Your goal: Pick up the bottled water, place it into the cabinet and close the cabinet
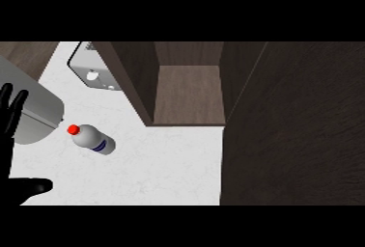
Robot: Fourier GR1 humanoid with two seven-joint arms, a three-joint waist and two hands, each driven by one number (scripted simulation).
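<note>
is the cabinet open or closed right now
Open: the cabinet shows its bare inner shelf, and its door is swung out to the right.

Left hand [13, 108]: black, at the view's left edge, open, fingers straight and pointing up, slightly spread; resting. Thumb showing lower down at the left edge, pointing right. Holds nothing. Forearm: hidden beyond the frame edge. Right hand: out of view. Right forearm: out of view.

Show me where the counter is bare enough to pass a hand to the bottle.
Bare counter lies between the bottle and the dark cabinet door. The cabinet shelf is bare. It is tighter around the left hand by the sink.
</note>
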